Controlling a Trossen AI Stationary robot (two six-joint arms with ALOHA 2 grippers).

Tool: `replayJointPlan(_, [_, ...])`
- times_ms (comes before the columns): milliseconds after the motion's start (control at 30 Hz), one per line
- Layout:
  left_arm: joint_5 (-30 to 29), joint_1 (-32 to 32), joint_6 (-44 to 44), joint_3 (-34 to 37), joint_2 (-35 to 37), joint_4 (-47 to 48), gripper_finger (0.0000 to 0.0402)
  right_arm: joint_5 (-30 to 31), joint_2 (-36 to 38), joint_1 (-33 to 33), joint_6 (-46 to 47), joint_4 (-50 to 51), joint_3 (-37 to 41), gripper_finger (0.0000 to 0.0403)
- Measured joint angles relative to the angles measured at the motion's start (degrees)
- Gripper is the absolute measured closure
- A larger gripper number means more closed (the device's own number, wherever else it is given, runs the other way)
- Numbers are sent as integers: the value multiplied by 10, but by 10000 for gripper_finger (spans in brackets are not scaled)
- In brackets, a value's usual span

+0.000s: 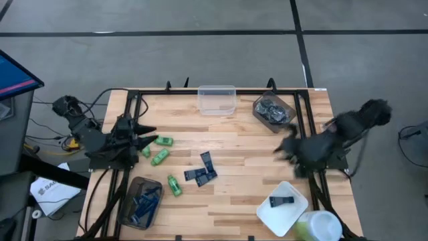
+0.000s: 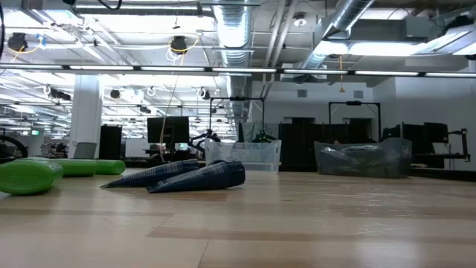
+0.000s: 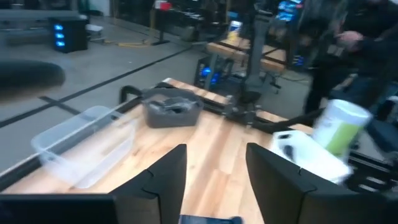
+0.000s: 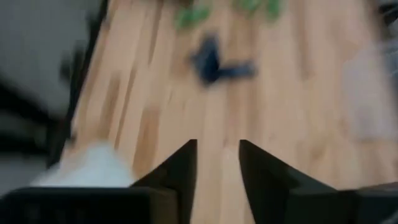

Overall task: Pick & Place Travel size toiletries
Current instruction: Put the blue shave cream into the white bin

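the desk [image 1: 247, 140] is the biggest thing here, a wooden top with a black frame. on it sit four tubs: a clear tub [image 1: 217, 100] at the far edge, a grey tub [image 1: 273, 110] next to it with dark things inside, a brown tub [image 1: 141, 201] at the near left with blue razors [image 1: 146, 201] in it, and a white tub [image 1: 283, 206] at the near right with one navy tube [image 1: 281, 201] in it. a big green and white bottle [image 1: 315, 226] stands just beside the white tub.

the left claw [image 1: 148, 139] is at the left side of the desk. its two fingers stand apart and hold nothing. the right claw [image 1: 283, 151] is at the right side of the desk. its fingers also have a gap between them and nothing sits in the gap.

the little things are still loose in the middle. green bottles [image 1: 160, 156] lie just beside the left claw, one almost touching its tips. the loose navy tubes [image 1: 203, 171] lie in a small pile between the two claws, on the near side of both. the top one lies long way from far to near.

i think the left arm is nearer to the green bottles, so it should pick one next. the right arm has farther to reach for the tubes.
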State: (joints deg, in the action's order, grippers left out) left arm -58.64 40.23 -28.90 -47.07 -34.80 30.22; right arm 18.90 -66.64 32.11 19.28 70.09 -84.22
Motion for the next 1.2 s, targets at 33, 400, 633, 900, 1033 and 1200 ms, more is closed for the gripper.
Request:
replayJointPlan(33, [2, -15, 1, 0, -2, 5, 247, 17, 31, -3, 5, -8, 3, 305])
replayJointPlan(400, [98, -231, -45, 0, -71, 116, 275, 129, 294, -7, -27, -100, 64, 395])
replayJointPlan(633, [265, -344, -45, 0, -141, 136, 275, 131, 426, -7, -83, -115, 114, 400])
replayJointPlan(900, [296, -400, -44, 0, -185, 171, 275, 140, 566, -8, -73, -148, 196, 402])
replayJointPlan(1033, [313, -425, -44, 0, -190, 182, 275, 140, 612, -8, -73, -168, 234, 402])
replayJointPlan(1200, [307, -427, -10, 1, -106, 126, 301, 141, 641, -8, -58, -168, 252, 402])
